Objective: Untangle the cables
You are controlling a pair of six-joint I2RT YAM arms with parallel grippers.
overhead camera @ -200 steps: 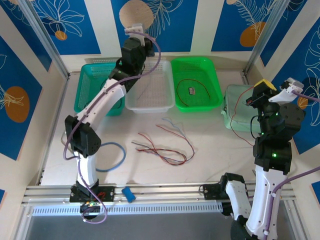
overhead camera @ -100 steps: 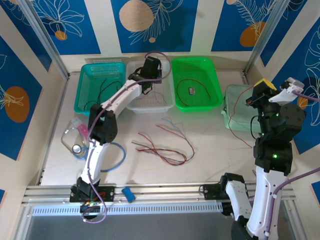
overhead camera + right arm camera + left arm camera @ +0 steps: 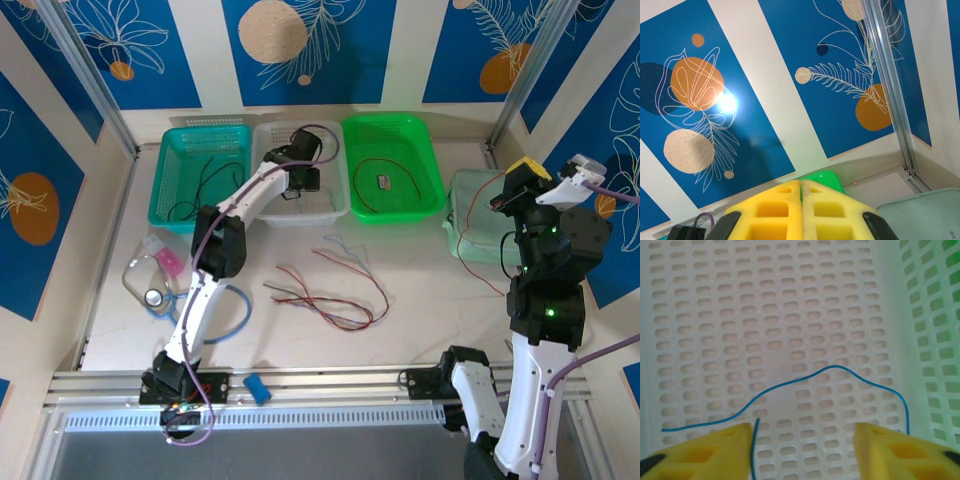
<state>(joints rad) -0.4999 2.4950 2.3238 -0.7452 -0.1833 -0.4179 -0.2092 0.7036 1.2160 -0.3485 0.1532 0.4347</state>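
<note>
Blue cable [image 3: 830, 367] in white basket [image 3: 790, 300]
Left hand [image 3: 800, 452] gapes empty above it, the cable lying loose between its fingers; right hand [image 3: 801, 210] is pressed shut.

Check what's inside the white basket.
A thin blue cable lies on the white basket's floor, below the open left tool. The left arm hides part of it.

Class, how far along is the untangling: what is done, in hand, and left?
Done: black wire in the teal basket, blue wire in the white basket, red wire in the green basket. In hand: the left gripper hangs open over the blue wire; the right gripper is shut, a red strand rising towards it. Left: the tangle on the table.
</note>
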